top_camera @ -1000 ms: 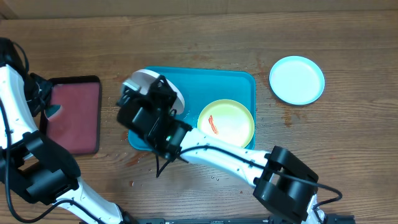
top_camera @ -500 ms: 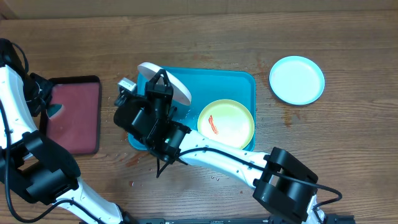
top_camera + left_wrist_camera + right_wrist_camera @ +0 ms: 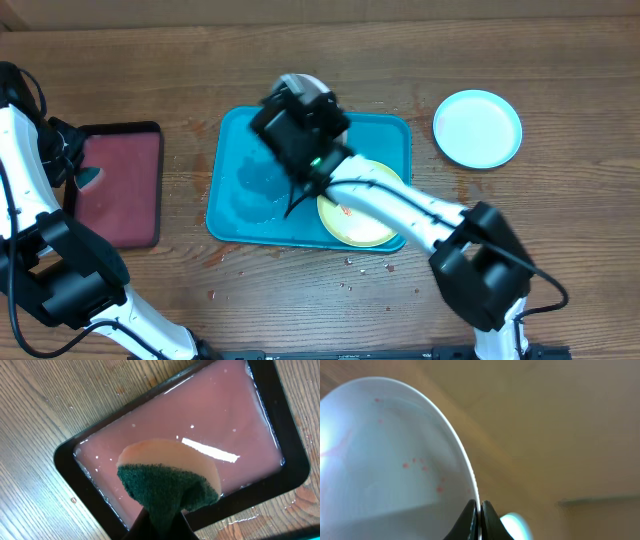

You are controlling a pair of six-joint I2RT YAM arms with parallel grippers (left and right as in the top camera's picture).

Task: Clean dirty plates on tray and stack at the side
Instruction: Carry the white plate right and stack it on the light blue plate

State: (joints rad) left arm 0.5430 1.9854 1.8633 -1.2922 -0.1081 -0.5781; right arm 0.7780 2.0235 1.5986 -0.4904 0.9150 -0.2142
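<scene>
The red-speckled round white plastic plate (image 3: 395, 460), tilted above the far edge of the large turquoise plastic tray (image 3: 240, 190), has its rim pinched tight in the right gripper (image 3: 479, 512). A smeared yellow-green plate (image 3: 350, 228) lies in that tray, and a light blue plate (image 3: 477, 128) sits apart on the damp-spotted brown wooden table (image 3: 560, 220). The left gripper (image 3: 160, 524) clamps a green-backed sponge (image 3: 165, 485) over the black-rimmed tray (image 3: 283, 425) of pink liquid.

Black tray (image 3: 277, 410), pink liquid (image 3: 225, 410) inside; green-backed sponge (image 3: 170, 485) above.

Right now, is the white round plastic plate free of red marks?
No, red specks dot the white round plastic plate in the right wrist view.
</scene>
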